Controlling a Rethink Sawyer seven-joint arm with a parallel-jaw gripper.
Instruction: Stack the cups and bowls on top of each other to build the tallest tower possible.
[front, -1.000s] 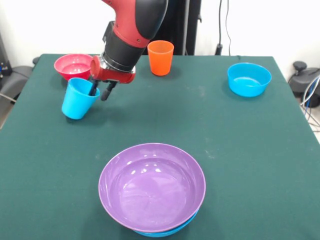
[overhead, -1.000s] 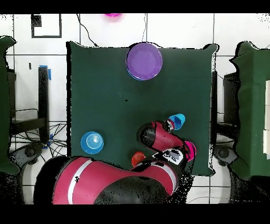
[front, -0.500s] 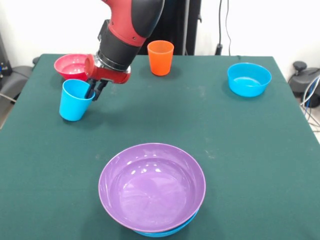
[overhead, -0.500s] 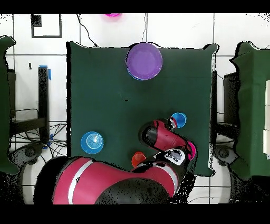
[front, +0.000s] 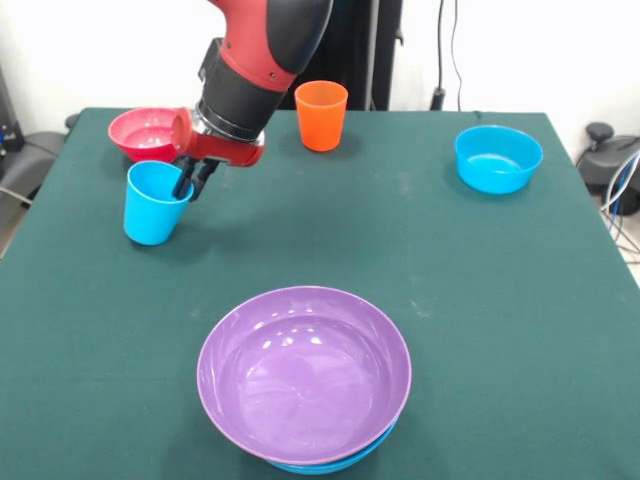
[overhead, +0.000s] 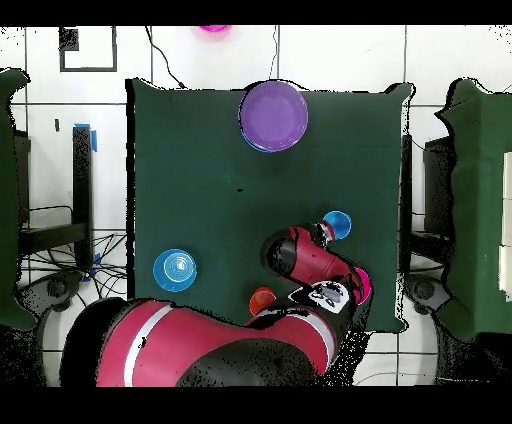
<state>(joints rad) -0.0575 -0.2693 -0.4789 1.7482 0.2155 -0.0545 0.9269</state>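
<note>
My gripper (front: 190, 184) is shut on the rim of the light blue cup (front: 152, 205), one finger inside it and one outside. The cup is upright at the table's left; I cannot tell whether it touches the cloth. In the overhead view the cup (overhead: 337, 225) shows just past the arm's end. Behind it sits the small crimson bowl (front: 143, 131), and the orange cup (front: 321, 115) stands at the back. A purple bowl (front: 303, 368) rests nested on a blue bowl (front: 335, 464) at the near edge. Another blue bowl (front: 498, 158) sits far right.
The green table (front: 450, 300) is edged by cables and chair parts on the floor (front: 610, 160). A hot pink bowl (overhead: 213, 29) lies off the table past its far edge in the overhead view. The arm (overhead: 300, 260) covers part of the crimson bowl there.
The light blue cup was tilted a second ago and now is upright. The gripper carried it a little left toward the crimson bowl, then barely moved.
</note>
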